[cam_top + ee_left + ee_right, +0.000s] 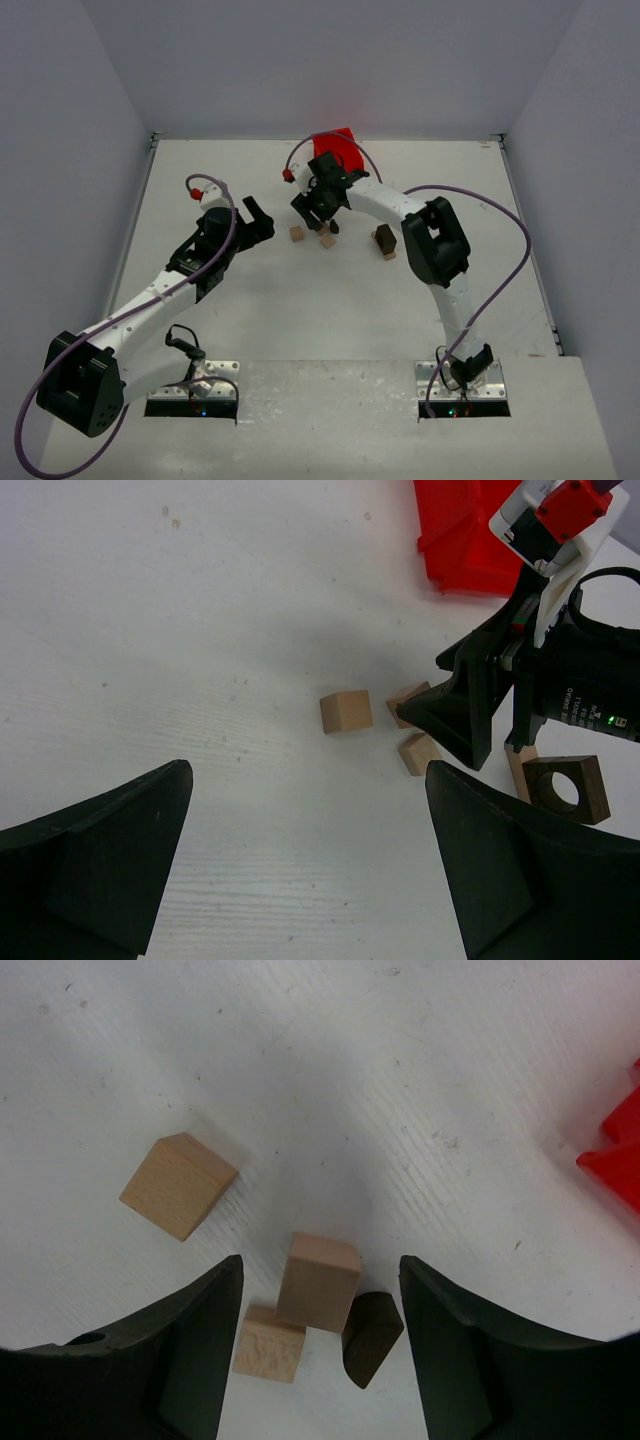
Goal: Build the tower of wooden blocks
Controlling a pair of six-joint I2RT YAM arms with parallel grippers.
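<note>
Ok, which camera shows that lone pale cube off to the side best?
The right wrist view: the pale cube is large, sharp, unobstructed. The left wrist view shows it smaller; the top view, just a speck.

We get bright, even overhead light on the white table (330, 300), soft blurry shadows beside the tan blocks (318, 1282) in the wrist views, no hard glare, the red bin (338, 150) glowing oversaturated from above, and wood grain sharp up close.
</note>
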